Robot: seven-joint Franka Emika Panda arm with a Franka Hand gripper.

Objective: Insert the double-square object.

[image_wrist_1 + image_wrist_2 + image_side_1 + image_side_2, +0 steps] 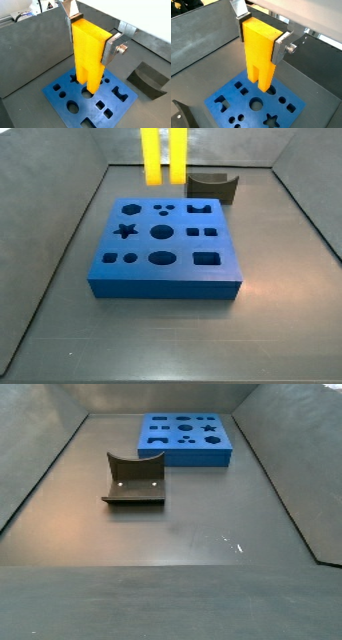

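My gripper (91,34) is shut on the upper block of the double-square object (87,60), a tall bright yellow piece that hangs upright with its two prongs down. Both wrist views show this grip (262,35) on the yellow piece (258,60). The prong tips hang well above the blue board (117,104), near holes at its edge. In a side view the prongs (150,156) hang above the far edge of the board (167,290); the gripper is cut off there. The other side view shows only the board (187,459) and a dark grey notched block.
A dark grey notched block (214,188) stands on the floor beside the board and also shows in another side view (134,481) and a wrist view (147,80). Grey walls enclose the floor on all sides.
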